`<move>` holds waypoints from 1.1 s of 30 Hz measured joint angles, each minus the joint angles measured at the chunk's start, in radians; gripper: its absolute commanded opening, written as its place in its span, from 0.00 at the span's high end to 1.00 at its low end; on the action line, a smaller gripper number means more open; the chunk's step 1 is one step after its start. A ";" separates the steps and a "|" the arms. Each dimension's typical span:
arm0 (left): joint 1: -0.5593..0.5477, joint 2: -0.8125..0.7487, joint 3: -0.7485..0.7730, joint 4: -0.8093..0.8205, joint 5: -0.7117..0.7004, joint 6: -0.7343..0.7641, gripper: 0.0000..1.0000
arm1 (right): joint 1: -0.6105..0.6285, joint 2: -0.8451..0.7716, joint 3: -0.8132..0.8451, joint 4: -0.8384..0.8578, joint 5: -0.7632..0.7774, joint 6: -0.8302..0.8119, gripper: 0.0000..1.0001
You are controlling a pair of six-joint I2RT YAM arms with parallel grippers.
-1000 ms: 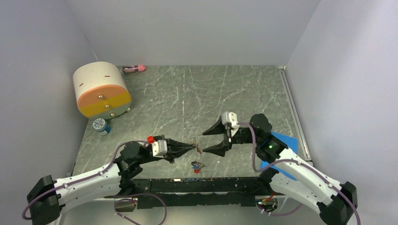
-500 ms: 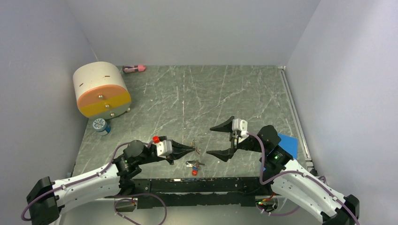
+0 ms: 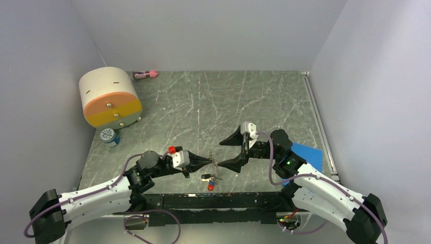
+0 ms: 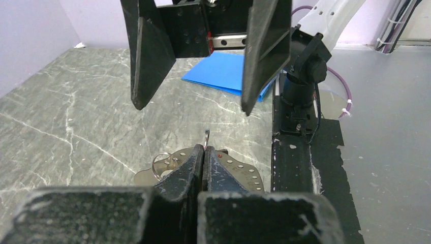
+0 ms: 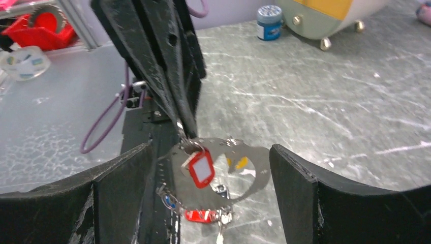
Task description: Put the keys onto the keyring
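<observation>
My left gripper (image 3: 209, 161) is shut on the thin keyring (image 4: 206, 136); the ring pokes out just past the fingertips (image 4: 195, 162) in the left wrist view. In the right wrist view a red tag (image 5: 202, 169) and a flat silver plate (image 5: 254, 162) hang at that ring (image 5: 185, 145). My right gripper (image 3: 228, 151) is open and empty, its jaws on either side of the left gripper's tip, not touching it. The keys (image 3: 209, 179) hang bunched in the air just below, one red head (image 5: 201, 215) showing. A small blue piece and some silver show beside it.
A cream-and-orange drum (image 3: 109, 96) stands at the far left with a small blue-lidded jar (image 3: 109, 136) in front of it. A pink object (image 3: 145, 74) lies at the back wall. A blue sheet (image 3: 307, 152) lies at the right. A black rail (image 3: 213, 201) runs along the near edge.
My right gripper drew back to the right, then returned to the left gripper's tip, staying open. The left gripper stayed shut on the ring and barely moved.
</observation>
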State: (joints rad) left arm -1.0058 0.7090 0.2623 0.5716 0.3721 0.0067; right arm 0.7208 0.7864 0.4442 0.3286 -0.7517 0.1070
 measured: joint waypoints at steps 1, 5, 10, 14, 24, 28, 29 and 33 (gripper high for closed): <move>0.000 0.001 0.000 0.000 -0.001 0.000 0.97 | 0.006 0.005 0.000 0.022 -0.013 0.013 0.17; 0.000 0.003 0.000 0.001 -0.004 0.000 0.97 | 0.050 0.010 0.000 0.088 -0.039 0.029 0.25; 0.000 0.011 0.000 0.007 -0.004 0.000 0.97 | 0.123 0.050 0.000 0.119 -0.042 0.028 0.39; 0.000 0.015 0.000 0.009 -0.003 0.000 0.97 | 0.134 0.089 0.000 0.120 -0.026 0.027 0.50; 0.000 0.014 0.000 0.010 -0.003 0.000 0.97 | 0.134 0.063 0.000 0.100 0.056 0.002 0.68; 0.000 0.014 0.000 0.010 -0.003 0.000 0.97 | 0.134 0.061 0.000 0.095 0.063 -0.004 0.69; 0.000 0.014 0.000 0.010 -0.003 0.000 0.97 | 0.134 0.061 0.000 0.091 0.063 -0.006 0.70; 0.000 0.014 0.000 0.010 -0.002 0.000 0.97 | 0.134 0.072 0.000 0.086 0.060 -0.014 0.71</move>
State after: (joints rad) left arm -1.0058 0.7227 0.2626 0.5819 0.3698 0.0067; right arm 0.8547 0.8589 0.4442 0.4149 -0.6922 0.0933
